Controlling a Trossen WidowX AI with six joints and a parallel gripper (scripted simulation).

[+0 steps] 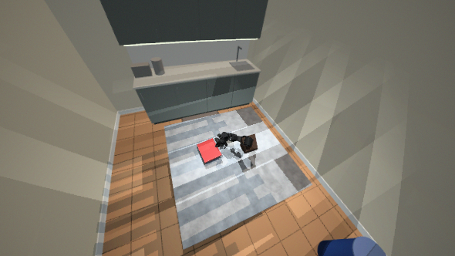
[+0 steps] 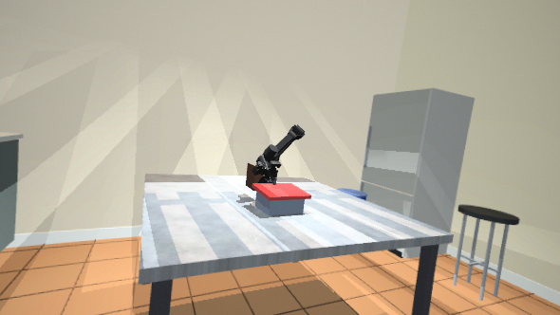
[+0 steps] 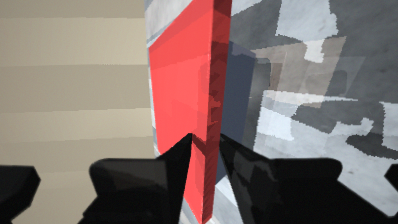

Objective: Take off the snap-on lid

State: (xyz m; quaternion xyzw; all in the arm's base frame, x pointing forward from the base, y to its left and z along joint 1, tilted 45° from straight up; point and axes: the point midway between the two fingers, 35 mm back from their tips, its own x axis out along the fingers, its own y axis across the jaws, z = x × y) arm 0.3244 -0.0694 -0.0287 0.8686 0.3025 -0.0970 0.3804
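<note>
fingers clamp red lid [image 3: 182, 90] edge, on box [image 2: 280, 205].

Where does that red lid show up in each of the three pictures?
Top view: the red lid lies mid-table, just left of the black arm.
Exterior view: it caps the grey storage box at the table's centre.
Wrist view: its edge runs up the middle, pinched in the gripper.
Shared landmark: the grey-striped table.

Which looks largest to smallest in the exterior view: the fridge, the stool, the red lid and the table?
1. Table, though it is nearest the camera.
2. Fridge.
3. Stool.
4. Red lid, pinched at its edge by the gripper.
</note>
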